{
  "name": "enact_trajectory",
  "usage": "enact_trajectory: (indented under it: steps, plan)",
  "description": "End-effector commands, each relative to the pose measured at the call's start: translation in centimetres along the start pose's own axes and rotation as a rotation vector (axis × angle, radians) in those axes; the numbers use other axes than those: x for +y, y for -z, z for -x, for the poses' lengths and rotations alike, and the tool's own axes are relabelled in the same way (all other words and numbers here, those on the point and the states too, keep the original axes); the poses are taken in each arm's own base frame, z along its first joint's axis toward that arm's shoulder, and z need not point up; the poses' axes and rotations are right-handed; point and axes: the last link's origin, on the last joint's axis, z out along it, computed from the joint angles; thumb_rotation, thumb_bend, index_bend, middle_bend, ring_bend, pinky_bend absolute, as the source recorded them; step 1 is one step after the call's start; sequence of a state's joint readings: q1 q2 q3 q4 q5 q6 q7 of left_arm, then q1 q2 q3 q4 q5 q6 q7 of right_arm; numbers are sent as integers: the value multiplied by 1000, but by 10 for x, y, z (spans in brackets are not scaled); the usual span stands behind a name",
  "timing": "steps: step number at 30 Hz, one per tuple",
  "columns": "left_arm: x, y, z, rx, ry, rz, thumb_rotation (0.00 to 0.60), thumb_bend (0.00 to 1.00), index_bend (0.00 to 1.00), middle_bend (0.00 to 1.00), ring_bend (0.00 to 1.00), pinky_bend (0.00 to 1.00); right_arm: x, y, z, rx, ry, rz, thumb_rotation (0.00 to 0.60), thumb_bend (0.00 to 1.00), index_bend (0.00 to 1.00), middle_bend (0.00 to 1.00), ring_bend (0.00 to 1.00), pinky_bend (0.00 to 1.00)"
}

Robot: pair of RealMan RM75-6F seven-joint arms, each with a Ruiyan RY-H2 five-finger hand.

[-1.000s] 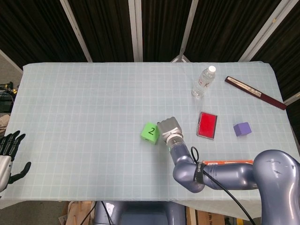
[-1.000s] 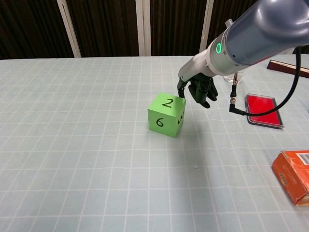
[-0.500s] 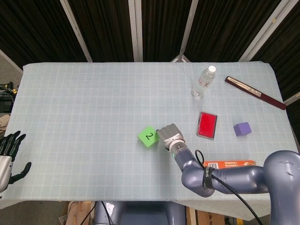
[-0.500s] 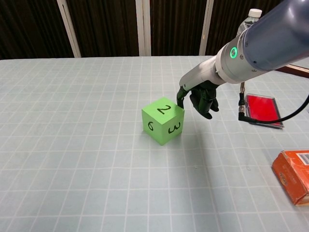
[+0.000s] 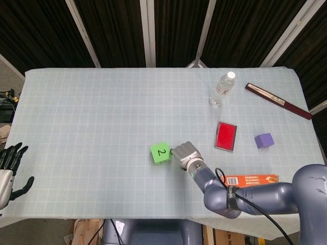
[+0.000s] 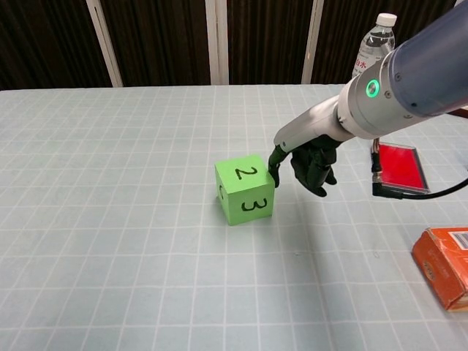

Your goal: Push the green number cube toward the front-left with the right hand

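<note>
**Cube pushed and turned; right hand in contact at its edge**

Change over the last second: the green number cube (image 6: 244,189) slid toward the robot and to its left across the tabletop (image 5: 92,112), with the right hand (image 6: 307,162) following behind it. The cube also yawed. A second ago the chest view showed the 6 face full-on; in this frame the 3 faced that camera and the 6 had swung round to the shaded left face, barely visible. The 2 stayed on top throughout, so no tipping, only rotation about the vertical.

Judgement: the push was working and the travel direction suited the task. The yaw suggested off-centre contact, near a corner, so further pushing could spin the cube away from the fingers.

Hand state: right hand curled, fingers drawn in, holding nothing. One dark fingertip (image 6: 274,175) touched the cube's upper right edge; the other fingers hung just beside it, clear of it. Left hand (image 5: 9,166) idle at the near left table edge, fingers apart, holding nothing.

Cube: bright green, matte, sharp-edged, hand-drawn black numerals. It sat flat on the gridded cloth, immediately left of the right hand, touching it. It looked light and likely to slide easily.
</note>
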State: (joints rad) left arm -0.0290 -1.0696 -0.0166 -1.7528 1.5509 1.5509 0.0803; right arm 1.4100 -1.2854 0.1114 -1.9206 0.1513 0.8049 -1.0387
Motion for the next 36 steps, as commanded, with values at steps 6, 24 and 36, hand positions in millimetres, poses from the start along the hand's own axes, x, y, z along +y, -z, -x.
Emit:
enact_trajectory:
  steps: [6,24,36]
  plan:
    - [1,1,0,0,-1,2,600,439,71,0,0,41,-15,9,10,-49,-24,-109,600,1000,239,636,611,392]
    - [-2,1,-2,3,12,-1,600,438,71,0,0,41,-55,10,17,-171,-154,-288,600,1000,223,636,611,393]
    - [-4,-1,-4,0,17,-8,600,438,71,0,0,41,-35,11,9,-161,-167,-233,600,1000,223,636,611,392]
